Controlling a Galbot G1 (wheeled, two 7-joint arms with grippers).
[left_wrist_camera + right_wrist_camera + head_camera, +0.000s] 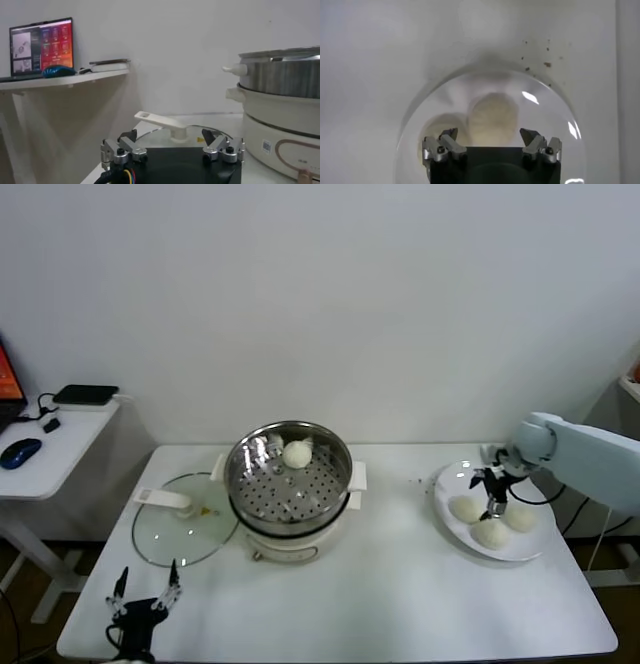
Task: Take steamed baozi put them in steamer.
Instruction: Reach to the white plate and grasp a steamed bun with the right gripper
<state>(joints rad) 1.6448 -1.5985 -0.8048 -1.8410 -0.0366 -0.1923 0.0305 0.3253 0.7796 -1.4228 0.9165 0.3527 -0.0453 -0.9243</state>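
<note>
Over plate point(455, 484): right gripper point(494, 502) hangs jaws apart above three baozi point(491, 532), lined up for grab. One sits inside steamer point(289, 467). Left gripper point(145, 599) parked near lid point(185, 519), also spread.

A glass lid point(185, 522) lies flat just ahead of the left claw; a mouse point(20, 452) and laptop point(41, 47) sit farther left.

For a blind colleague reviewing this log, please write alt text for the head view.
The right pincer hangs open over three baozi on a white plate at the table's right. One baozi already sits in the steamer at centre, glass lid beside it; the left pincer waits open at the near left edge.
</note>
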